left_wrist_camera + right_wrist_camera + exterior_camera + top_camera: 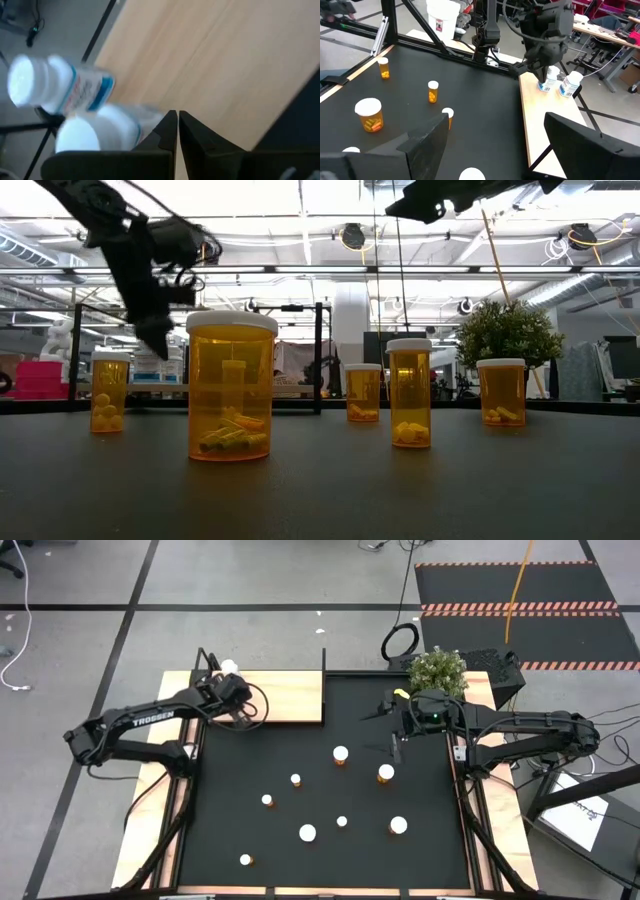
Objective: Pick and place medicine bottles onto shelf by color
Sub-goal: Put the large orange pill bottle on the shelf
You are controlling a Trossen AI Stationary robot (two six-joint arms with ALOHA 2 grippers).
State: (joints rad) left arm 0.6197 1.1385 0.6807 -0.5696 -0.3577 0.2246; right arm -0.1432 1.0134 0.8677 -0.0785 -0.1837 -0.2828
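Light wood makes up the shelf (290, 695), which lies at the far left of the black mat (330, 840). Two white bottles (560, 82) stand at its far left corner, one just beside the other. The left gripper (238, 700) hovers near them with its fingers pressed together, holding nothing; whether it touches a bottle is hard to tell. Eight orange bottles (341, 754) with white caps stand scattered upright on the mat. The right gripper (393, 735) hangs above the mat's far right part, fingers spread wide and empty, near a small potted plant (438, 670).
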